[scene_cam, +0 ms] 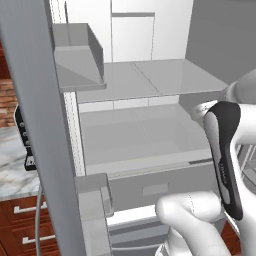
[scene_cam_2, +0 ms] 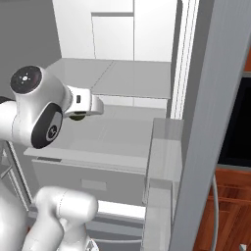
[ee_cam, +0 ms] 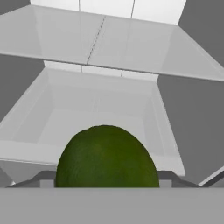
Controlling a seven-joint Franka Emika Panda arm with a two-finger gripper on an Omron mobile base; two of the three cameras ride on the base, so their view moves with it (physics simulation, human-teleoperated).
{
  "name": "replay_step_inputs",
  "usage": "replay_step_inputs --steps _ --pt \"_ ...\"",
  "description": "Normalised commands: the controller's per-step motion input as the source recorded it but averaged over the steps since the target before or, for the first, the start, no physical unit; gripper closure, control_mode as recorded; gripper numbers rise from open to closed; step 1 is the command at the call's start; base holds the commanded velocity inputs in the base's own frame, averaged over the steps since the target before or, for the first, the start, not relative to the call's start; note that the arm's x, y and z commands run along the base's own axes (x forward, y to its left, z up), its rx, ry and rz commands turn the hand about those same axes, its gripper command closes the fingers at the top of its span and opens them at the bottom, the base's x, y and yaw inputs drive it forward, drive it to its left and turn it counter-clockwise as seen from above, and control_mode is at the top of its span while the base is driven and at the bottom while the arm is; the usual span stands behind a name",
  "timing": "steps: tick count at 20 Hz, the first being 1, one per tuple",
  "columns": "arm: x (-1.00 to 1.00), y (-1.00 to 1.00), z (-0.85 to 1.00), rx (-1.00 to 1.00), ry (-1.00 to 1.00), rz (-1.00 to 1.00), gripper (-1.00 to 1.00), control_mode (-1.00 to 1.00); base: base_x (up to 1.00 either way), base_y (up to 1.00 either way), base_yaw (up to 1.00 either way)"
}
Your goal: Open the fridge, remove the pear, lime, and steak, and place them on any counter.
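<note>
Fridge [scene_cam: 150,80] stands open ahead of the base, both grey doors swung out to left and right, its white interior showing a wide shelf above a shallow drawer-like bin. White arm [scene_cam_2: 34,117] reaches in from the near side over that bin. Gripper [ee_cam: 105,183] has its fingers spread wide and clamped on the lime [ee_cam: 107,157], a dark green ball held above the bin's near edge. Marble counter [scene_cam: 15,165] lies left of the left door.
</note>
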Motion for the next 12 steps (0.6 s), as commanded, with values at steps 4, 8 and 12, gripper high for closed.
replay_step_inputs --steps 4,8,12 --pt "-0.04 0.0 0.0 0.0 0.0 0.0 1.0 1.0 -0.54 -0.01 0.0" --pt "0.0 0.0 0.0 0.0 0.0 0.0 1.0 1.0 -1.0 -0.32 0.0" --pt "0.0 0.0 0.0 0.0 0.0 0.0 1.0 1.0 -1.0 -0.37 0.0"
